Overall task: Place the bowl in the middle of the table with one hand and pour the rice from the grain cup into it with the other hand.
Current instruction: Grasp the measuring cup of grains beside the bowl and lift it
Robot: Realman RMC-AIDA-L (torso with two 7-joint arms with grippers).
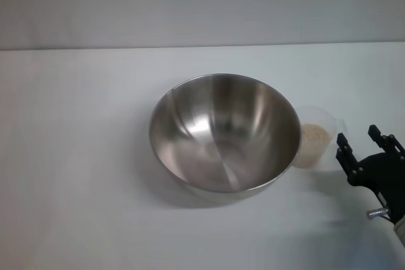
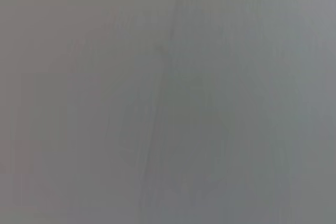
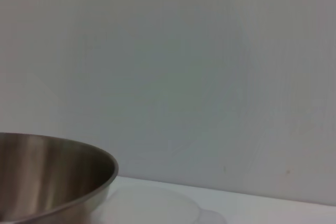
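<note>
A large stainless-steel bowl stands upright near the middle of the white table, and nothing lies inside it. Just to its right stands the small clear grain cup, upright, with pale rice inside. My right gripper is open at the right edge of the head view, just right of the cup and not touching it. The right wrist view catches the bowl's rim and the cup's rim. My left gripper is out of view; the left wrist view is a plain grey blur.
A pale wall runs behind the table's far edge. Bare white tabletop stretches to the left of the bowl and in front of it.
</note>
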